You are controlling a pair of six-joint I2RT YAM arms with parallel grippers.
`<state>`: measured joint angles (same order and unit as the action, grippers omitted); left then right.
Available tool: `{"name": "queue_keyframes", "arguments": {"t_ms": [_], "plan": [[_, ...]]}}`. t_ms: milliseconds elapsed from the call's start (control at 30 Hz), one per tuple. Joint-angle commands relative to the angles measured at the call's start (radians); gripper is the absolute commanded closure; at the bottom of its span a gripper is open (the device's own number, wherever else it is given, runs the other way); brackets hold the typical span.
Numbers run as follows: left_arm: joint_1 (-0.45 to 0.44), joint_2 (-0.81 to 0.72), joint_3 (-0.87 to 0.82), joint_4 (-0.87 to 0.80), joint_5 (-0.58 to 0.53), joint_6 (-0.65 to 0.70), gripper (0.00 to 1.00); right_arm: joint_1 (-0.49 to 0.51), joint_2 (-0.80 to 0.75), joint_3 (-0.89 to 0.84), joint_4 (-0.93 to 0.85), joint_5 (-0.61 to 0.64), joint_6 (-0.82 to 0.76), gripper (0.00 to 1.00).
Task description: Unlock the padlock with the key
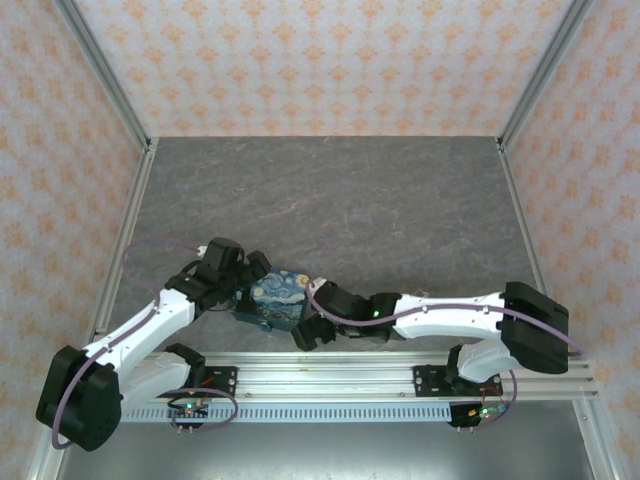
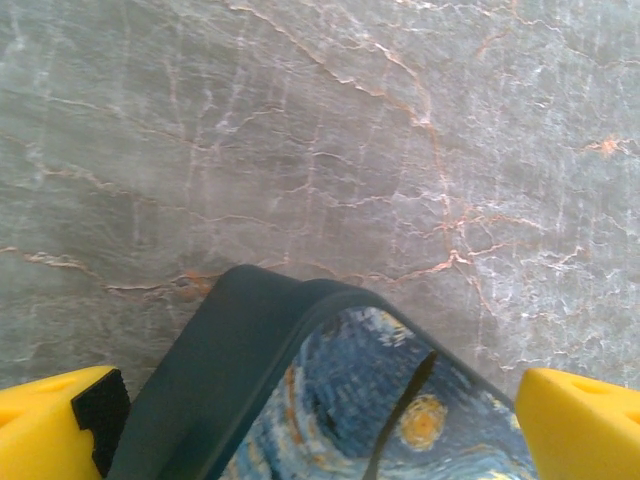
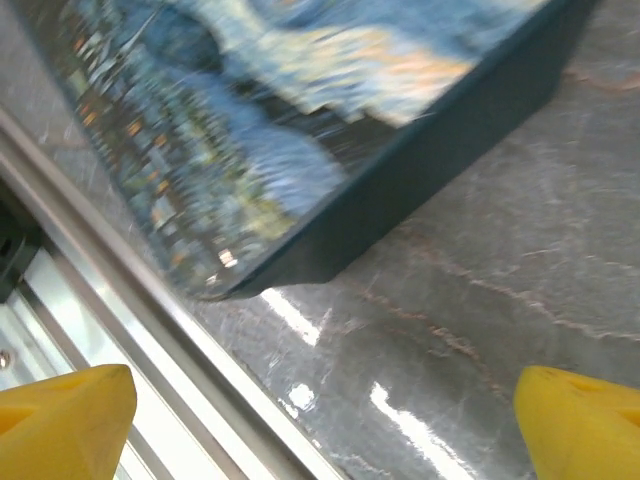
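Arms angled inward; left pincer [image 1: 252,272] and right pincer [image 1: 310,335] spread wide.

A small box [image 1: 280,292] printed with a swirling blue-and-yellow Starry Night painting, dark teal along its sides, lies flat on a grey marbled tabletop [image 1: 330,200], close to a silver aluminium rail [image 1: 330,372] at the near edge, with peach patterned walls [image 1: 320,60] enclosing the other sides.

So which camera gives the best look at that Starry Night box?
The top external view: it takes in most of the Starry Night box at once, lying on the table, though small. The left wrist view gives a sharp close-up of one corner; the right wrist view a blurred close-up of its painted top and dark side.
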<state>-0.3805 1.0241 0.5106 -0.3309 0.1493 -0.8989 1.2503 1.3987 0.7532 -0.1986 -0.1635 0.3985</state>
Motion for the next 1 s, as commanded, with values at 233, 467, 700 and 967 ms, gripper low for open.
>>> {"name": "queue_keyframes", "arguments": {"t_ms": [233, 467, 700, 967], "plan": [[-0.069, 0.077, 0.064, 0.093, -0.026, -0.037, 0.0, 0.009, 0.09, 0.025, 0.01, 0.359, 0.138, 0.04], [-0.14, 0.182, 0.116, 0.172, -0.028, -0.057, 0.0, -0.149, -0.047, -0.108, 0.087, 0.394, 0.257, 0.03], [-0.167, 0.36, 0.241, 0.238, -0.031, -0.047, 0.0, -0.269, -0.082, -0.124, 0.109, 0.32, 0.255, 0.03], [-0.167, 0.528, 0.416, 0.236, -0.022, 0.011, 0.0, -0.352, -0.072, -0.12, 0.134, 0.22, 0.255, 0.02]]}}
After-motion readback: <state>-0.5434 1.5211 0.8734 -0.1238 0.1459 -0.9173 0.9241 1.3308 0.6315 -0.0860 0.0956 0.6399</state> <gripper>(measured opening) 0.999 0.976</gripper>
